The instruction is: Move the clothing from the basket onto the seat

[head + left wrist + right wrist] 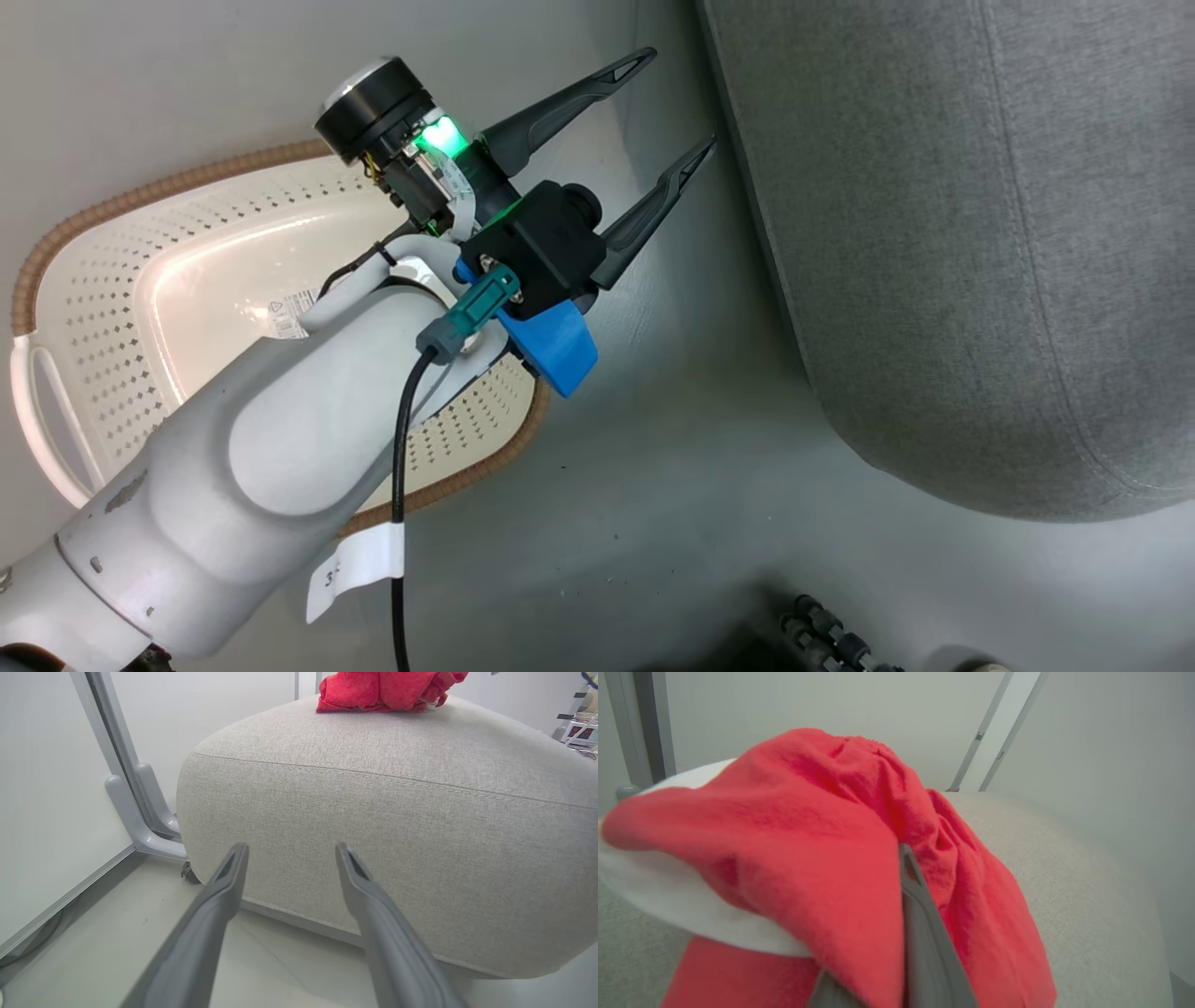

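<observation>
Red clothing [808, 826] heaped on the grey seat [373, 812], basket [112, 308] showing no cloth.
Right gripper [900, 854] is pinched on a fold of the heap; left gripper [677, 98] hangs with fingers [569, 101] spread and nothing between them, above the floor [653, 467] between basket and seat. Risk, as I judge it: pulling away before the pinch loosens, or fabric snagging on a finger, would drag the heap off the rounded edge.

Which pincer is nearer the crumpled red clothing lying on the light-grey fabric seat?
Right. The right pincer is buried in the crumpled red clothing; the open left pincer sits low beside the light-grey fabric seat, far from the clothing.
</observation>
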Motion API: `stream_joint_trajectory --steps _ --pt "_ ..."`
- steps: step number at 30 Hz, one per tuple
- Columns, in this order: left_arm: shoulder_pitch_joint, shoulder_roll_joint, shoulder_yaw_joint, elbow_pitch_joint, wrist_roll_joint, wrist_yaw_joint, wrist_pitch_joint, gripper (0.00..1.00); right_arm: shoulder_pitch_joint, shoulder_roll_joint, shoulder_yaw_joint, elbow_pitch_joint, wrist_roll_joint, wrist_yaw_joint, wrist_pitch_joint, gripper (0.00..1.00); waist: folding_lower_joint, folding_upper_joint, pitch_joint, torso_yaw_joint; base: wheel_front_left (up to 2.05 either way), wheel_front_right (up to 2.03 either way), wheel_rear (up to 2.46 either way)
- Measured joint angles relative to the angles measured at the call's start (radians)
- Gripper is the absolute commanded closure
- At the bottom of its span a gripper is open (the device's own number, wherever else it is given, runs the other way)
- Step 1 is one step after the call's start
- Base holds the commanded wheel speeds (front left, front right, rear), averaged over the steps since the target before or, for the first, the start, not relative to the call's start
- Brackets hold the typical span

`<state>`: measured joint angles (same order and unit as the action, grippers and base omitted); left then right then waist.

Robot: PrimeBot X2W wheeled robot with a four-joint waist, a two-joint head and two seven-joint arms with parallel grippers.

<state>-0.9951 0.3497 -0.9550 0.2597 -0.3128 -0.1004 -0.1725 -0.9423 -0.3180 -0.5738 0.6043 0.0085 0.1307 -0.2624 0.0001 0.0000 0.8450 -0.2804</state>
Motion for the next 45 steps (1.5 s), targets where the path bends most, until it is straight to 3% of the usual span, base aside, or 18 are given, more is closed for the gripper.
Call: stream_joint_trajectory --steps 11,18,32,45 --pt "0.059 -0.043 -0.005 0.060 -0.037 0.015 -0.061 0.00 0.223 0.038 0.082 -0.146 0.003 0.000 0.000 0.00 0.0000 0.0000 -0.129 0.003 0.00 0.00 0.00" --pt "0.145 -0.070 0.047 0.106 -0.083 0.048 -0.087 0.00 0.379 0.053 0.166 -0.279 0.004 0.000 0.000 0.00 -0.0001 0.0001 -0.256 0.021 0.00 0.00 0.00" --pt "0.407 -0.102 0.386 0.009 -0.036 0.119 -0.089 0.00 0.482 0.072 0.393 -0.394 0.031 0.000 0.000 0.00 -0.0002 0.0001 -0.501 0.126 0.00 0.00 0.00" --pt "0.644 -0.174 0.704 -0.039 0.050 0.114 -0.090 0.00 0.560 0.142 0.556 -0.414 0.057 0.000 0.000 0.00 -0.0002 0.0001 -0.652 0.254 0.00 0.00 0.00"
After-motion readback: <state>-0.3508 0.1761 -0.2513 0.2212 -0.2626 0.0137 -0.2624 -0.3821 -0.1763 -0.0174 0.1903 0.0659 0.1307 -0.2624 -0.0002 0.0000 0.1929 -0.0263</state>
